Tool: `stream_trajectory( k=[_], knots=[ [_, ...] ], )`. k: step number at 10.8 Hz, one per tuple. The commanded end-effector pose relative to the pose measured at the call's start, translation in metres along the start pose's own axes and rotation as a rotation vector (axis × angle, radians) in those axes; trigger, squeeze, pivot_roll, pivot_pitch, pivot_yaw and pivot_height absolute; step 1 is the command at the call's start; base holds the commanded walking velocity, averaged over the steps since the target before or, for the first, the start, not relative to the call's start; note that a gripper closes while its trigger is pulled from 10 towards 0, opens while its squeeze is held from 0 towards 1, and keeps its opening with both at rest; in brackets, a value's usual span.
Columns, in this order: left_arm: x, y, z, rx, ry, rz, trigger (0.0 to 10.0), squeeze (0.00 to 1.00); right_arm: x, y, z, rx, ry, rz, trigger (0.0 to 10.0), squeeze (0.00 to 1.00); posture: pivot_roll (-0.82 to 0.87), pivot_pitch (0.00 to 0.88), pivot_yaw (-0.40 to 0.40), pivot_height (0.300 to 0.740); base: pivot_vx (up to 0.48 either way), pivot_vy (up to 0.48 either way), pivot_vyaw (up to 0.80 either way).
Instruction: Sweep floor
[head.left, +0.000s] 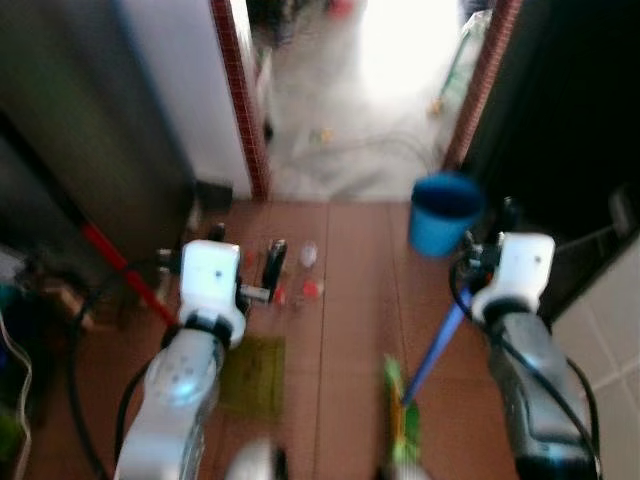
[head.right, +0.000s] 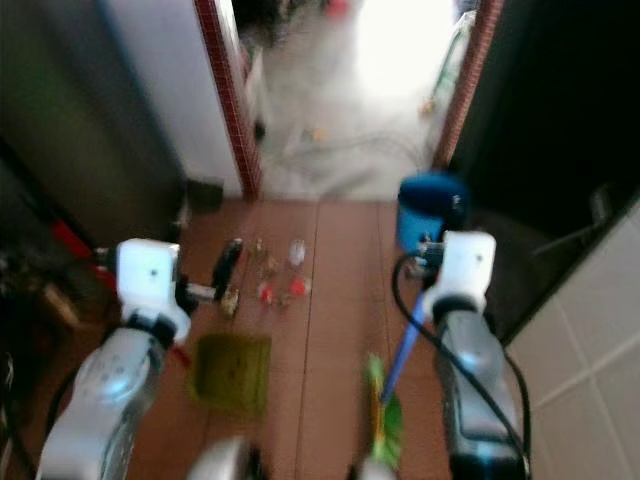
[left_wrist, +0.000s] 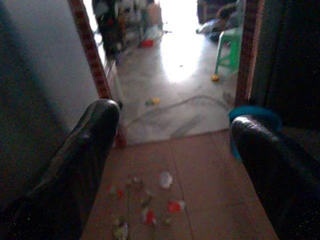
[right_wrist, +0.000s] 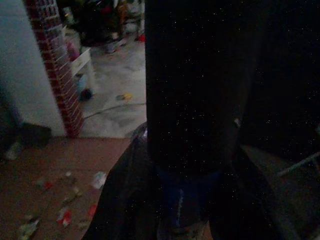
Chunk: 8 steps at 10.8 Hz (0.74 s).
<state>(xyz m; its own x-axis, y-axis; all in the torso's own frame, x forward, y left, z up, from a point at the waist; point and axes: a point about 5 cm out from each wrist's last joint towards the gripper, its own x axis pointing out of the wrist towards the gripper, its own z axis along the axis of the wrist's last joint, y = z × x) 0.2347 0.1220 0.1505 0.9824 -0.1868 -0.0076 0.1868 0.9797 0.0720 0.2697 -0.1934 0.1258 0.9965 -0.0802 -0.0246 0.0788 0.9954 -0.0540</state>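
Note:
Several bits of red, white and pale litter (head.left: 295, 282) lie scattered on the brown tiled floor (head.left: 350, 300) just ahead of me. My left gripper (head.left: 270, 268) hovers over the litter's left side, open with nothing between its fingers (left_wrist: 95, 145). My right gripper (head.left: 468, 272) is shut on a blue broom handle (head.left: 440, 345). The handle slants down to a green head (head.left: 400, 425) near the bottom edge. In the right wrist view the handle (right_wrist: 182, 200) rises dark and close between the fingers, with the litter (right_wrist: 65, 215) off to one side.
A blue bucket (head.left: 445, 210) stands at the right of a red-brick-edged doorway (head.left: 240, 100) to a bright pale-floored room (head.left: 370, 120). An olive dustpan lies by my left arm. A red stick (head.left: 120, 265) leans at the left beside dark furniture.

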Motion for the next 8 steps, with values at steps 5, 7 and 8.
stream_trajectory(
  k=[5,7,8],
  knots=[
    [0.01,0.007,0.003,0.001,-0.048,0.075,10.0,0.0,0.017,0.011,0.014,0.014,-0.084,0.036,10.0,0.0,0.04,0.0,-0.019,0.74,0.0,0.384,0.0],
    [0.007,0.019,-0.013,0.035,-0.019,0.129,10.0,0.0,0.018,0.012,0.012,0.015,-0.083,0.047,10.0,0.0,0.03,0.0,-0.033,0.74,0.0,0.0,0.0],
    [0.004,0.027,-0.019,0.046,0.002,0.165,10.0,0.0,0.019,0.013,0.012,0.02,-0.085,0.054,10.0,0.0,0.04,0.0,-0.042,0.74,0.0,0.0,0.0]
  ],
)
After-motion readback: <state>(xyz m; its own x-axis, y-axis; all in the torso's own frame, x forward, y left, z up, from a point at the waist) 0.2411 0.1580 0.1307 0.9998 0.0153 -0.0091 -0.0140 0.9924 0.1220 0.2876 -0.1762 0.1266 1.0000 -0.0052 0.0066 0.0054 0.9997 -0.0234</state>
